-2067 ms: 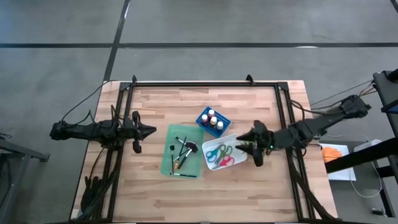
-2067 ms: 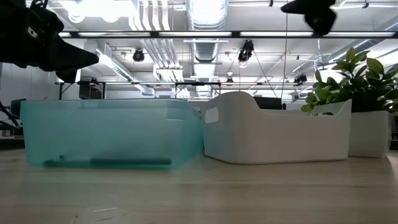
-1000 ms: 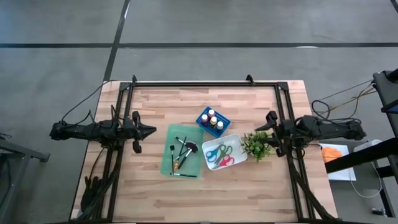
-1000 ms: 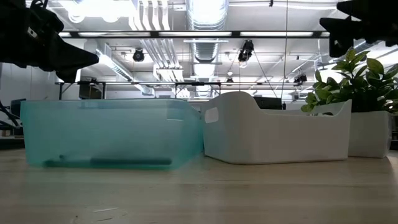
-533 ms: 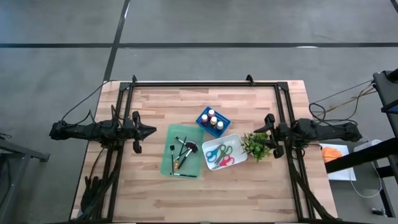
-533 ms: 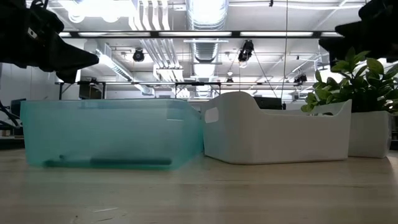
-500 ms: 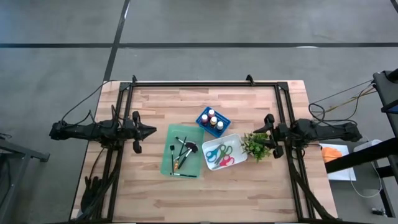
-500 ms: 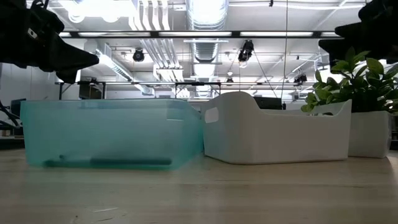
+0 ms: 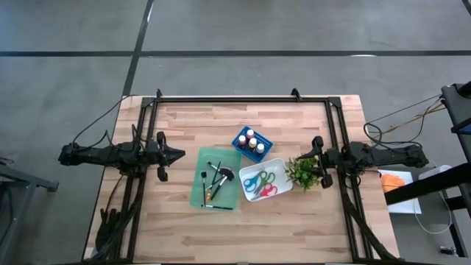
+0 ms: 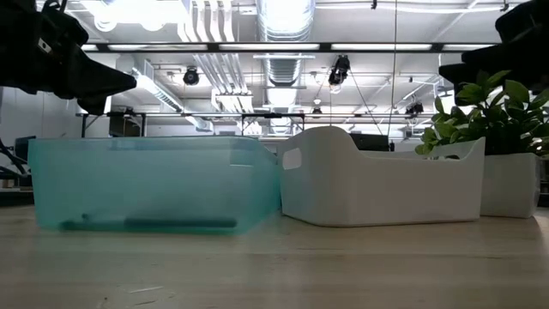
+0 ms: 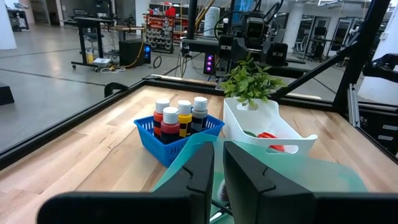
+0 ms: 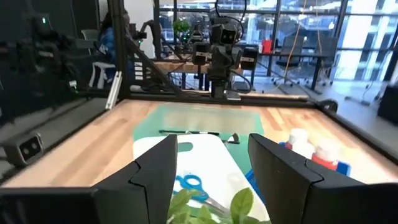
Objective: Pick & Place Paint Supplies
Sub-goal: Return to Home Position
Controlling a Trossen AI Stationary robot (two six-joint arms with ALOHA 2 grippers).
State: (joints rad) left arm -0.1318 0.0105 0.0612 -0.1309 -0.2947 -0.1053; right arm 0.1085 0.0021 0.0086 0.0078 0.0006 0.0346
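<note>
Several dark-handled brushes (image 9: 215, 180) lie in a green tray (image 9: 200, 193) at the table's middle. Paint bottles (image 11: 180, 118) stand upright in a blue basket (image 9: 241, 138) behind it. Coloured scissors (image 9: 259, 182) lie in a white tray (image 9: 282, 177). My left gripper (image 9: 182, 154) hangs level at the left, short of the green tray, its fingers nearly together with nothing between them (image 11: 219, 171). My right gripper (image 9: 315, 159) hangs level and open at the right, just behind a small leafy plant (image 9: 303, 171), whose top leaves (image 12: 205, 208) show below its fingers.
The plant stands in a white pot (image 10: 510, 184) beside the white tray's right end. Black frame rails (image 9: 243, 98) run along the far, left and right sides of the table. Bare wood (image 9: 243, 228) lies toward the near edge.
My right gripper has drawn back from above the plant toward the table's right edge, then sunk a little, staying open. The plant and the trays have kept their places.
</note>
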